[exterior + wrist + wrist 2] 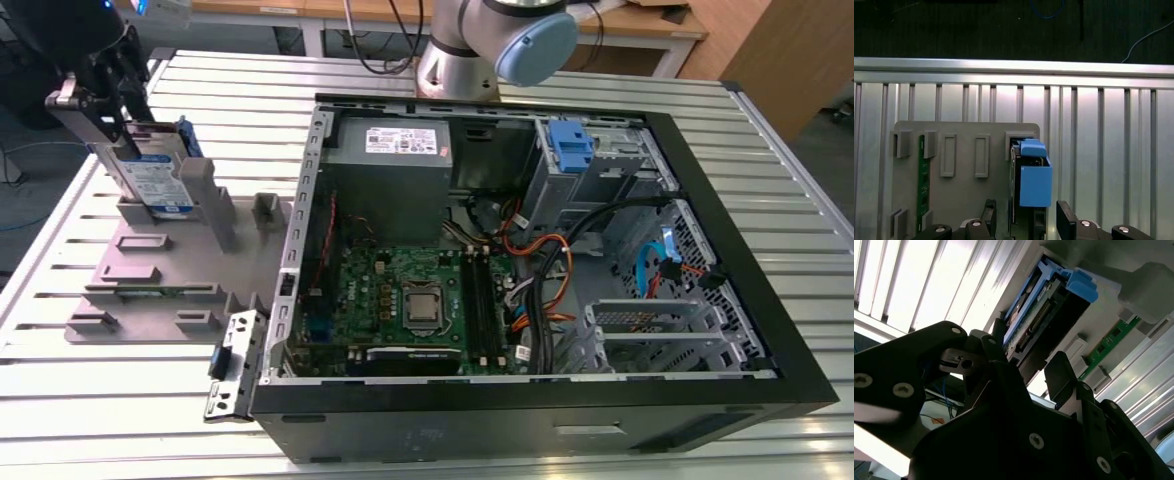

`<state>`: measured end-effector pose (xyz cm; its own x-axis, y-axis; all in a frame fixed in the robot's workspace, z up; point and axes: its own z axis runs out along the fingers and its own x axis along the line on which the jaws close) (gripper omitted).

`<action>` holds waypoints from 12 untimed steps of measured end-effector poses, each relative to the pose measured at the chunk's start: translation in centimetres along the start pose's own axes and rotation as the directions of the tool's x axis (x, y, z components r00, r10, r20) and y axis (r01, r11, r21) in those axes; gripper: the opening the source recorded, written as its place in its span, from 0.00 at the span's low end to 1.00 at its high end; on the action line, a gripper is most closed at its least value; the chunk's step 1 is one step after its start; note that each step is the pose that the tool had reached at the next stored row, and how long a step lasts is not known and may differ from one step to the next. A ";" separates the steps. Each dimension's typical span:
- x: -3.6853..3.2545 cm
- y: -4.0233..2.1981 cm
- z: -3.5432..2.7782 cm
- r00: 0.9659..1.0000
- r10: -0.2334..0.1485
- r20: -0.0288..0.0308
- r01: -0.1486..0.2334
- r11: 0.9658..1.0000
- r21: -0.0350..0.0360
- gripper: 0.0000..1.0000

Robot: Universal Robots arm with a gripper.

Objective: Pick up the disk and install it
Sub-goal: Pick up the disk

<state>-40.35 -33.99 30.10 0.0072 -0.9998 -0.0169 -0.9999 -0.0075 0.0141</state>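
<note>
A slatted aluminium table (120, 420) is carrying everything, its ribs running lengthwise beneath an open black computer case (507, 425). The case is lying on its side, open face up, and is taking up most of the surface. To the exterior view's left of the case, a grey fixture plate (147, 290) is lying flat on the slats, near the case wall but apart from it. A small metal bracket (230, 365) is resting just beside the case's near left corner. Behind the case, the arm's base (454, 75) is standing at the table's far edge.
</note>
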 end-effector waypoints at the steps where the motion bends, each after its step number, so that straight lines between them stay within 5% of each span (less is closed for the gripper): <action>1: 0.00 0.00 0.00 1.000 0.000 0.000 0.000 1.000 0.000 0.58; 3: 0.00 0.00 0.01 1.000 0.000 0.000 0.000 1.000 0.000 0.58; 6: 0.00 0.00 0.01 1.000 0.000 0.000 0.000 1.000 0.000 0.44; 12: 0.00 0.00 0.02 1.000 0.001 0.000 -0.001 1.000 0.000 0.44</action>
<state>-40.35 -33.99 30.09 0.0067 -0.9998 -0.0169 -0.9999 -0.0070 0.0140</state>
